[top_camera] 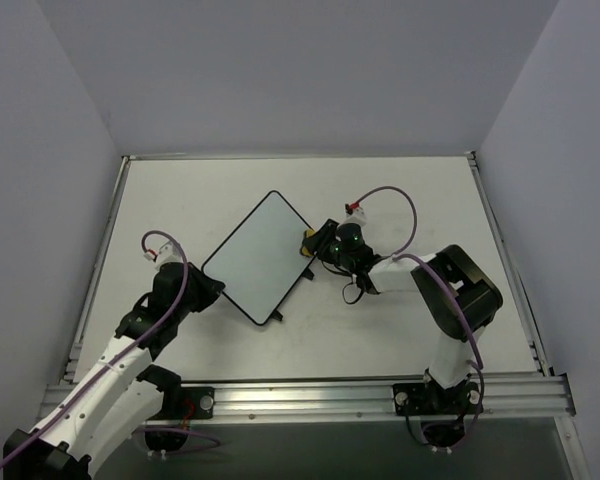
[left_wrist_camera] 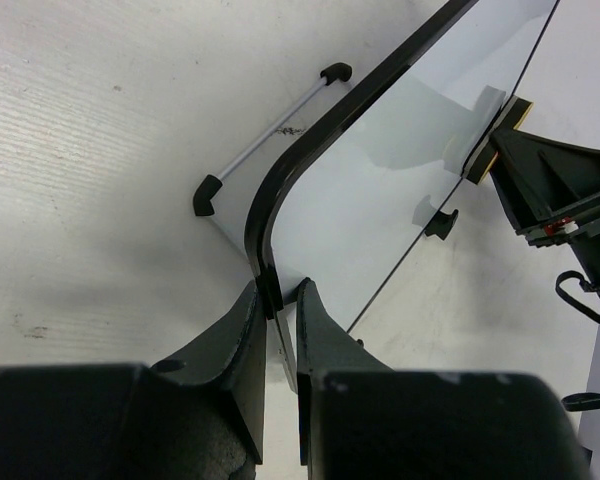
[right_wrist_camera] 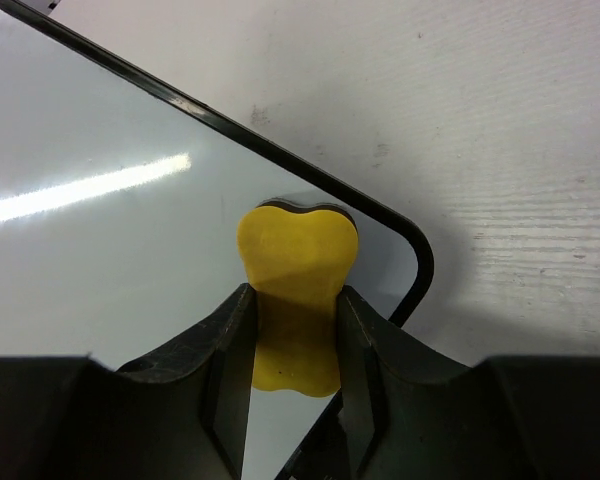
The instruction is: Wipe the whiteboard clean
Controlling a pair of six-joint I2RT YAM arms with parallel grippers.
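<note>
The whiteboard [top_camera: 255, 255] is a white board with a thin black frame and lies diagonally mid-table. Its surface looks clean in all views. My left gripper [top_camera: 208, 290] is shut on the board's near-left corner, its fingers pinching the black frame [left_wrist_camera: 272, 290]. My right gripper [top_camera: 315, 243] is shut on a small yellow sponge [right_wrist_camera: 295, 290], squeezed between its fingers. The sponge presses on the board [right_wrist_camera: 110, 250] near its right corner. The sponge also shows in the top view [top_camera: 307, 240] and in the left wrist view [left_wrist_camera: 495, 135].
A black foot with a thin rod [left_wrist_camera: 265, 135] sticks out under the board in the left wrist view. Another foot [top_camera: 277, 318] shows at the board's near edge. Grey walls enclose the table [top_camera: 400, 320]; a metal rail [top_camera: 310, 395] runs along the front.
</note>
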